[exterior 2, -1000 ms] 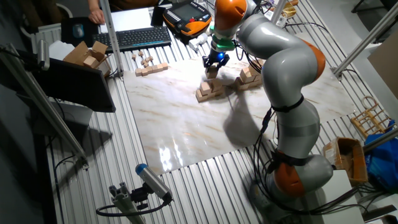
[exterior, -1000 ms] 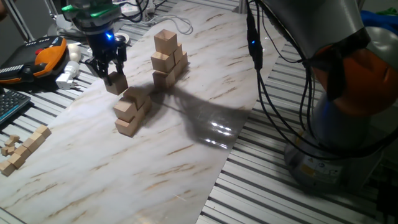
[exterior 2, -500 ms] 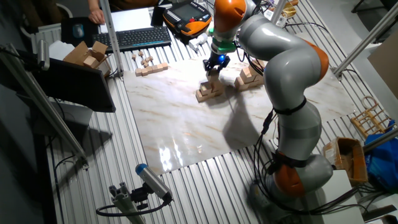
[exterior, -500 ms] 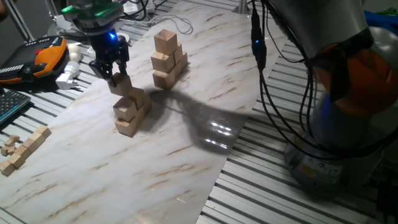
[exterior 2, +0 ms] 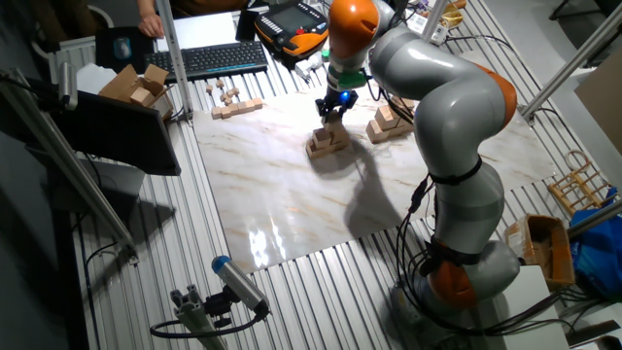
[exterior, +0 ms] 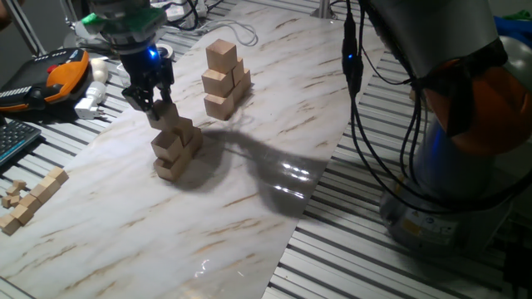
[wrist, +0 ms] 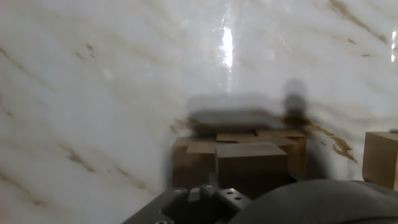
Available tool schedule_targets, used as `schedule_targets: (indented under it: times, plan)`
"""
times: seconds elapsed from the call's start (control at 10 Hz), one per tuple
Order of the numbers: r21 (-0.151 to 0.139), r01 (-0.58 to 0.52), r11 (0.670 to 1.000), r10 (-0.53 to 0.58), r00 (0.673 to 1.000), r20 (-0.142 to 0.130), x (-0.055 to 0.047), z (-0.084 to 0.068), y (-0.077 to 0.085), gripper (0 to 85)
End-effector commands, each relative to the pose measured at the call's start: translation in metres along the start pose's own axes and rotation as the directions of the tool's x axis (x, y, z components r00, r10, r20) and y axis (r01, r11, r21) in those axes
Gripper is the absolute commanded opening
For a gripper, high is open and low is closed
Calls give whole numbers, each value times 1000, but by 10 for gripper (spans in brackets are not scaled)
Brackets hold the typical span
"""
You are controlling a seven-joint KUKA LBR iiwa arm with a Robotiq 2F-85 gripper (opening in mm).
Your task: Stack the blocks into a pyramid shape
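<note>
My gripper (exterior: 155, 105) is shut on a light tan wooden block (exterior: 165, 115) and holds it right over the top of the near pile of blocks (exterior: 175, 148), touching or almost touching it. In the other fixed view the gripper (exterior 2: 333, 106) stands above the same pile (exterior 2: 328, 143). A second, taller pile of blocks (exterior: 225, 77) stands behind and to the right, and also shows in the other fixed view (exterior 2: 389, 122). In the hand view the near pile (wrist: 251, 163) fills the lower middle and one block of the second pile (wrist: 380, 159) sits at the right edge. The fingertips are hidden there.
Small thin wooden pieces (exterior: 32, 199) lie at the marble board's left edge. A keyboard (exterior: 15, 138), an orange-black pendant (exterior: 51, 78) and a white plug (exterior: 90, 98) lie to the left. The arm's cables (exterior: 353, 91) hang at the right. A cardboard box of blocks (exterior 2: 142, 86) stands by the keyboard.
The gripper has carried the block a little way sideways, to right over the top of the near pile. Both piles have stayed in place.
</note>
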State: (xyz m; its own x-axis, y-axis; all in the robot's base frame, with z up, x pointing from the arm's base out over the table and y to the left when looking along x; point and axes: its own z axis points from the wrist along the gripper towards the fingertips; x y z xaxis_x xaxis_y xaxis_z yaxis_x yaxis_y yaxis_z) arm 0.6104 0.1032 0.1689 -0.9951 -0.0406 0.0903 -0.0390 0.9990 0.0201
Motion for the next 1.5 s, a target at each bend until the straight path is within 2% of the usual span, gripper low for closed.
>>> schedule_targets:
  times: [0.0,0.2,0.5,0.7,1.1,1.3,1.4]
  plan:
    - [3,6,1000,-6,1000,4,0,4,-1,0]
    - [10,13,1000,-13,1000,14,1,10,-2,0]
    - [17,11,1000,-11,1000,-1,8,9,-1,0]
    - [35,4,999,-4,1000,-4,13,10,2,0]
    - [33,11,999,-10,1000,-4,11,12,0,0]
    - [45,-3,999,4,1000,-17,11,13,1,0]
    - [56,-12,998,12,1000,-17,11,13,3,170]
